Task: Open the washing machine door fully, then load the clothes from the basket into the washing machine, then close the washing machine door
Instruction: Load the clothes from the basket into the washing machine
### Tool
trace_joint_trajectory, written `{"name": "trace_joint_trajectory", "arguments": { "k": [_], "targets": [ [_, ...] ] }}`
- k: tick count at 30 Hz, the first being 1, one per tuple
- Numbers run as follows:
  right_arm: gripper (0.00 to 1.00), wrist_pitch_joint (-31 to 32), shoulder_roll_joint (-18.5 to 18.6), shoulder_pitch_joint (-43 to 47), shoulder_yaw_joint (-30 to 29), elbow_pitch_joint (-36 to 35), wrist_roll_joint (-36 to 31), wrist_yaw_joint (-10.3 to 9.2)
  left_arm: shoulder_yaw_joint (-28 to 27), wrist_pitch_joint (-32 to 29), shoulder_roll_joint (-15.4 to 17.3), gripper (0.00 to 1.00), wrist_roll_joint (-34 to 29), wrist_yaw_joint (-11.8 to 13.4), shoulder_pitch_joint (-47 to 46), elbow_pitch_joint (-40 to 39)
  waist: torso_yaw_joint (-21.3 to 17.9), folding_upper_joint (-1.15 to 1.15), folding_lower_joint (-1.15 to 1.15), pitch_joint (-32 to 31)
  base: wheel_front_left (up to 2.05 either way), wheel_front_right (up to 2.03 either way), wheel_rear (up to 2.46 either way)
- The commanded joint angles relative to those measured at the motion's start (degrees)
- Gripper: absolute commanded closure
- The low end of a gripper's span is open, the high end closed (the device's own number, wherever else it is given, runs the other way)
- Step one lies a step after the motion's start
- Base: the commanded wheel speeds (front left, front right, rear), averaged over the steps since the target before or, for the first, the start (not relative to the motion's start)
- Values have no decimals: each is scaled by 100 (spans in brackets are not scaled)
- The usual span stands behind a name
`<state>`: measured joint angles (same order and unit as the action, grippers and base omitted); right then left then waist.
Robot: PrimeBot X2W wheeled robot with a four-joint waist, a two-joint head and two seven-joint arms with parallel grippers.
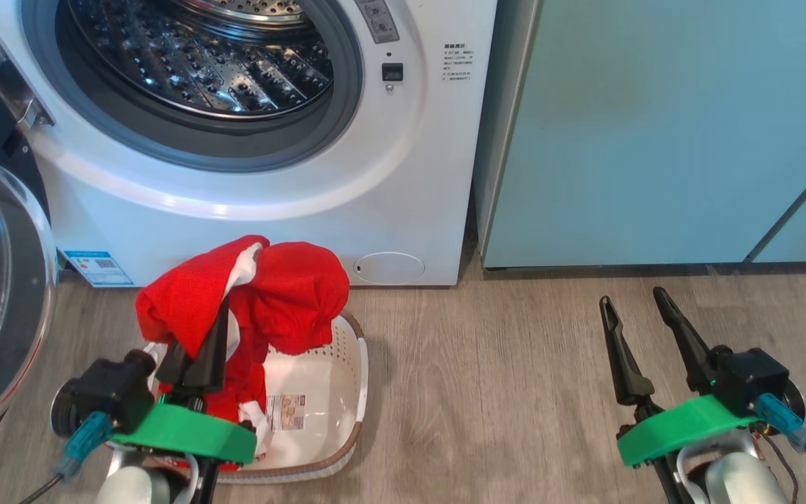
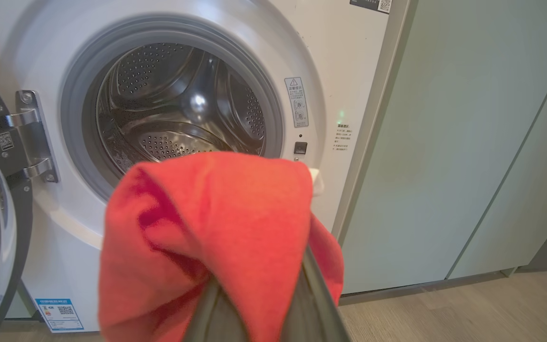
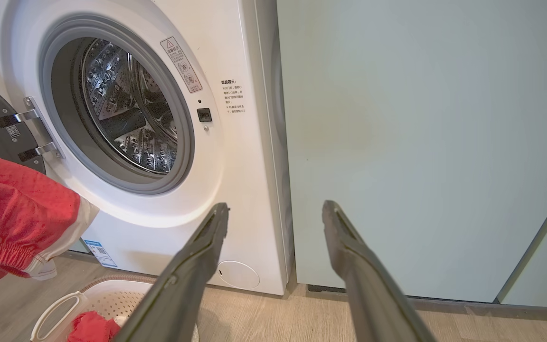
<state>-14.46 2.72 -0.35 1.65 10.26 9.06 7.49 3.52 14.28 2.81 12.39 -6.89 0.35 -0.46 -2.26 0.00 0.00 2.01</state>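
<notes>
Treat the clothes (image 1: 284, 294) as light, soft and limp; expect them to drape and snag. Your left pincer (image 1: 217, 329) is clenched on a bunched fold, holding them above the basket (image 1: 359, 364), in front of the washing machine (image 1: 403, 175) and below its drum mouth. Your right pincer (image 1: 632, 302) stands released, well apart.

Soft red cloth clothes (image 1: 291, 294), white plastic basket (image 1: 338, 381), glossy steel drum (image 1: 221, 70), wood-grain floor (image 1: 487, 392)

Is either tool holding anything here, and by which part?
The left tool pinches the clothes at a fold of red fabric; the right tool is open, empty.
</notes>
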Motion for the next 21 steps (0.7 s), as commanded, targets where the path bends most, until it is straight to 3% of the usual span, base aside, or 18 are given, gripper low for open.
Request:
{"name": "trace_joint_trajectory", "arguments": {
  "k": [1, 12, 21],
  "targets": [
    [0, -54, 16, -111, 143, -184, -9, 0, -203, 72, 8, 100, 24, -14, -203, -178, 0, 0, 0, -10, 0, 0, 0],
    [0, -54, 16, -113, 162, -190, -30, 0, -183, 72, 7, 100, 37, -32, -230, -107, -19, 0, 0, 16, 0, 0, 0],
    [0, -54, 16, -245, 154, -313, -6, 0, -348, 72, 7, 100, 45, -41, -488, -123, -135, 0, 0, 471, 0, 0, 0]
  ]
}}
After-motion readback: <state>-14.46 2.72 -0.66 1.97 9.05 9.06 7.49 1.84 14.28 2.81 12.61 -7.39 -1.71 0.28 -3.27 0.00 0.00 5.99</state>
